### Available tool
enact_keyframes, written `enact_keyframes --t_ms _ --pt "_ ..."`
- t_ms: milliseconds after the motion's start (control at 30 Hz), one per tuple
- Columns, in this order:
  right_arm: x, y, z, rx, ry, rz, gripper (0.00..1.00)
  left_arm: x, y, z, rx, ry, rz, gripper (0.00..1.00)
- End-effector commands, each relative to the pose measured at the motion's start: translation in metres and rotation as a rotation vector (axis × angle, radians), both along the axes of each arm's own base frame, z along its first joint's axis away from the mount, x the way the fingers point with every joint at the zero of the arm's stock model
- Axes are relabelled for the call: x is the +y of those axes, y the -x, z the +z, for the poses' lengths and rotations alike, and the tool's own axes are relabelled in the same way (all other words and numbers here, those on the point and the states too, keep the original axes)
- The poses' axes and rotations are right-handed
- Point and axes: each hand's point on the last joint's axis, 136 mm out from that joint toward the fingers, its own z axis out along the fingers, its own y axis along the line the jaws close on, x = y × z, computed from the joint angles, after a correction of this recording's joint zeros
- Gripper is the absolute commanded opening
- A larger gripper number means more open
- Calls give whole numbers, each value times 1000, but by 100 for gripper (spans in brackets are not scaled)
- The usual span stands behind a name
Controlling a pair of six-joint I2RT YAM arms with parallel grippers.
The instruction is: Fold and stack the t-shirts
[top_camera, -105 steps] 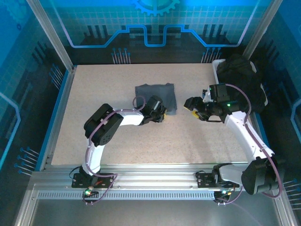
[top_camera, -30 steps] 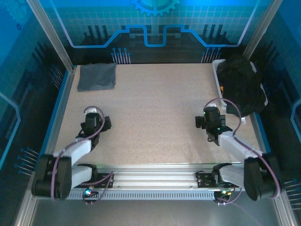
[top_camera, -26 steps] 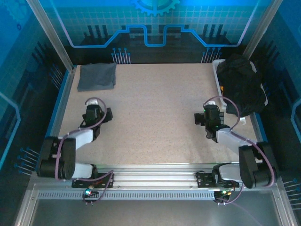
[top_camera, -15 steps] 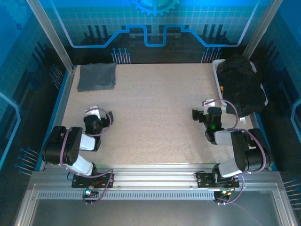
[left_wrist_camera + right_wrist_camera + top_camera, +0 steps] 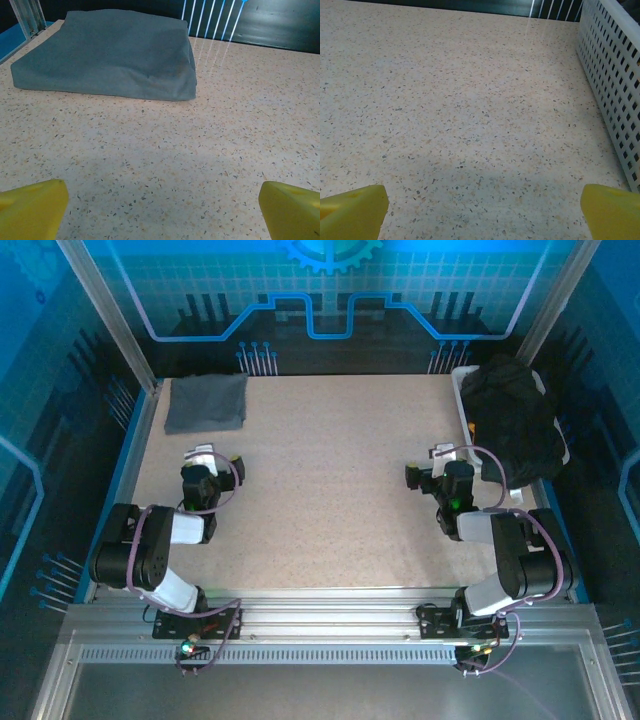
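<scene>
The folded blue-grey t-shirt (image 5: 110,55), which sat mid-table under the left arm a few seconds ago, now lies at the far left corner of the table (image 5: 340,470). Both arms have drawn back toward their bases. The left claw (image 5: 160,210) and right claw (image 5: 480,210) are spread wide and carry nothing. That shirt looks finished. The black t-shirts (image 5: 515,420) are heaped in the basket (image 5: 612,85), waiting.
</scene>
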Motion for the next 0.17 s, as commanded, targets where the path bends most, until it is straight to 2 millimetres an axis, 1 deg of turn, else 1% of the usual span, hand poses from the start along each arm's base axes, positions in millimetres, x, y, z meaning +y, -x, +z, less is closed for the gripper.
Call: enact_keyframes --t_ms 0,133 --pt "-1 -5 5 -18 0 7 100 -4 0 1 0 -22 -27 99" --pt "-1 -5 6 -20 -1 10 100 -4 1 1 -1 -22 -26 99"
